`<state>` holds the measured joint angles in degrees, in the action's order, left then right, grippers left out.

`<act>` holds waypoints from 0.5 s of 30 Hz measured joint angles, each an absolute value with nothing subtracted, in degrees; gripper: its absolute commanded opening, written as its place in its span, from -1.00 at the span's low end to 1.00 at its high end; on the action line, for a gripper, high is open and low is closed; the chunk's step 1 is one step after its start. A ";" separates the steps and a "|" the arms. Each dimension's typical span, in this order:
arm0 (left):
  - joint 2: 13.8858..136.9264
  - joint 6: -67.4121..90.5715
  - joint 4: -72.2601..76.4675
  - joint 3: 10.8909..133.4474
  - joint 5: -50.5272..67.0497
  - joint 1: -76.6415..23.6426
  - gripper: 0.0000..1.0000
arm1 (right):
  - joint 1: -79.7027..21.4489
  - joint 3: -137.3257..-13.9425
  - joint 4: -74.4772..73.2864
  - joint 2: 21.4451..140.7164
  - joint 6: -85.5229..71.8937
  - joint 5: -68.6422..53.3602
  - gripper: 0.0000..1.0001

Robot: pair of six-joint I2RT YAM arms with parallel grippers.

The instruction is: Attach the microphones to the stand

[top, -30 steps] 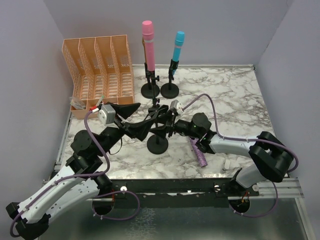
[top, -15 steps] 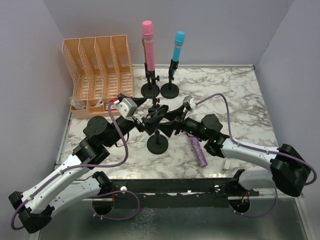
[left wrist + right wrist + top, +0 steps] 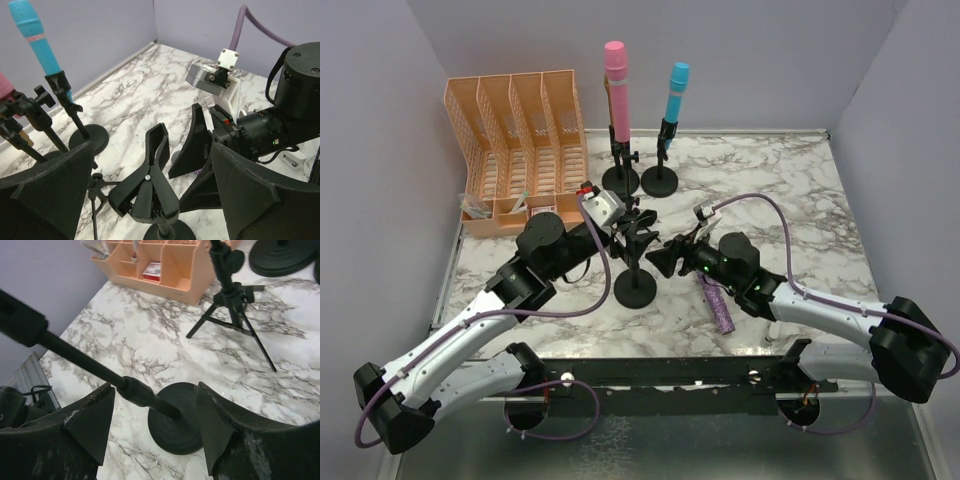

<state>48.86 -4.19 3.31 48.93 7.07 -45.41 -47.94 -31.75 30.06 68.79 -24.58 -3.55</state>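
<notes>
Far left: you have the orange organizer (image 3: 520,135) standing at the back corner of the marble table (image 3: 790,190).

Next right: the pink microphone (image 3: 615,75) stands upright, clipped in its stand near the back edge.

Centre left: your left gripper (image 3: 638,222) hangs over the middle of the table with its fingers spread wide. In the left wrist view the clip (image 3: 152,170) of the empty stand (image 3: 636,287) sits between them, touched by neither finger. The clip holds no microphone. The stand's round base rests on the marble.

Centre right: your right gripper (image 3: 665,258) is low beside that same stand, with its fingers apart. In the right wrist view the pole and base show in the gap between them, and no contact is visible.

Behind it: the cyan microphone (image 3: 676,90) stands upright in its own stand, just beside the pink one.

Right of centre: the purple microphone (image 3: 720,305) lies flat on the table near the front edge, beneath your right arm. It is in neither gripper and apart from the empty stand.
</notes>
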 measured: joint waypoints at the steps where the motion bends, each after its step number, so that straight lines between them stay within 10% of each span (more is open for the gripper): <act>1: 50.19 -4.21 3.25 49.28 8.29 -44.56 0.95 | -47.83 -31.75 29.36 68.88 -25.06 -2.72 0.37; 15: 50.13 -2.90 4.95 47.57 24.73 -34.59 0.87 | -46.68 -32.69 20.60 69.12 -27.51 3.44 0.36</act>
